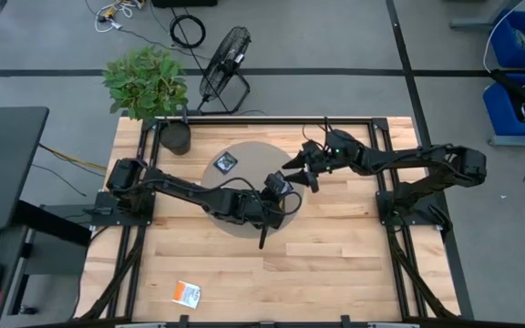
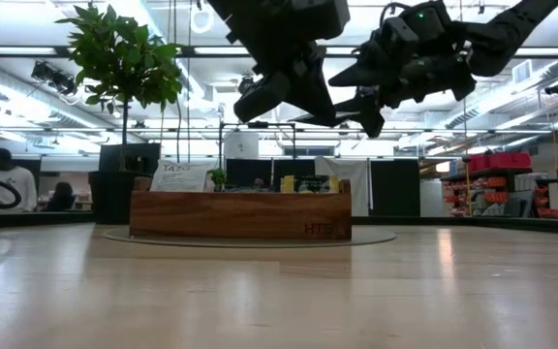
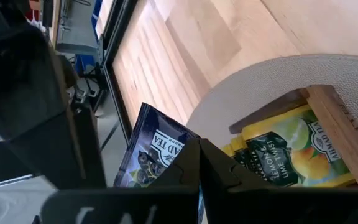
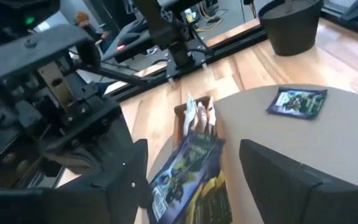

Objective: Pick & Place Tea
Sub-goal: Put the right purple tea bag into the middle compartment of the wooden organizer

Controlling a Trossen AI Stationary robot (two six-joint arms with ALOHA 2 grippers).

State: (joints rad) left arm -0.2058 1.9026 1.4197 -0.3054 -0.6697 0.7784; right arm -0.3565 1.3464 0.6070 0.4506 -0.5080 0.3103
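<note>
From above, the wooden table carries a round grey mat. At table level, the tray fronts an office. My left gripper pinches a navy sachet; my right gripper gapes, empty.

Pale blond wood-plank worktop with a round beige-grey mat at its centre. Brown wooden tray holding yellow-green sachets printed with lemon and lime slices. Dark navy sachet with white lettering and a berry picture, pinched in the black left gripper. A second navy sachet lies on the mat beyond the black right gripper. Orange-and-white sachet well away from the left gripper.
</note>
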